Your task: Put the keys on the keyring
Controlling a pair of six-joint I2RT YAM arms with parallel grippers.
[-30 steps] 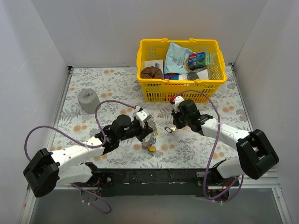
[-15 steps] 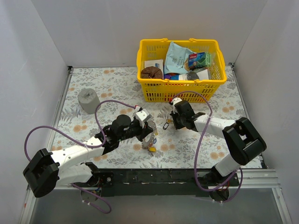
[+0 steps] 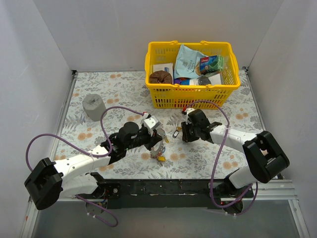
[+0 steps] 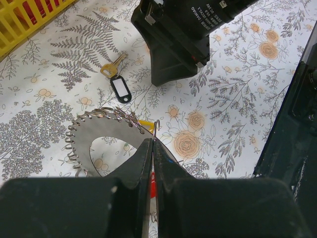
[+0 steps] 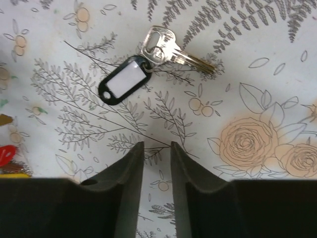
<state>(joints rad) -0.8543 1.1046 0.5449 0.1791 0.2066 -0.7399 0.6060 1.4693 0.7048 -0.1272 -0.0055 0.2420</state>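
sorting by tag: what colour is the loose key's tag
Black tag with white insert; clearest in right wrist view.

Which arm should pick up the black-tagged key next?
Right. The right gripper is open and empty, with the key lying just ahead of its fingertips. The left gripper is shut on the keyring, so it is busy.

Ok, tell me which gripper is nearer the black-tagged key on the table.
Right. The right gripper hovers just short of the black-tagged key, jaws apart; the left gripper sits farther off, shut on the keyring.
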